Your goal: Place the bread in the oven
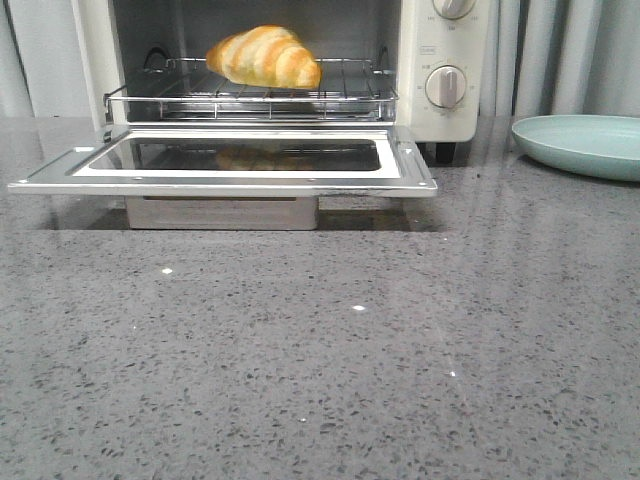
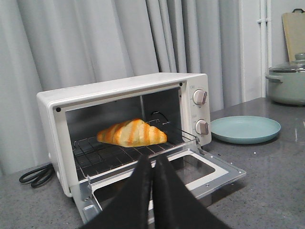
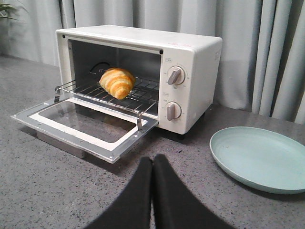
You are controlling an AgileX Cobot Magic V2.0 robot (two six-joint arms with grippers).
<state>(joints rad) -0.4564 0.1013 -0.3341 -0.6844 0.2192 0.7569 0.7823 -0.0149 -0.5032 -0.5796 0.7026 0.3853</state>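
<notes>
We see a grey speckled worktop (image 1: 320, 380) with a cream-white toaster oven (image 3: 190, 62) standing at its far edge, left of centre. The oven's glass door (image 1: 235, 160) is dropped flat toward us, and the wire rack (image 1: 250, 95) sits partly slid out over it. The bread (image 1: 265, 57), a golden-orange croissant with pale stripes, already lies on the rack inside the oven, toward the middle. An empty pale green plate (image 1: 580, 145) rests near the far right edge, just beside the oven. A lidded pot (image 2: 288, 86) shows well beyond the plate.

Neither arm appears in the front view. In the wrist views, the left gripper (image 2: 151, 167) has its dark fingers pressed together and holds nothing, pointing at the open door. The right gripper (image 3: 152, 167) is likewise closed and empty, over the worktop in front of the oven and plate.

We judge the placing itself done. If the door is to be closed, we would bring one gripper under the door's front rim and lift it smoothly, so the rack slides in with it and the bread does not roll off.
</notes>
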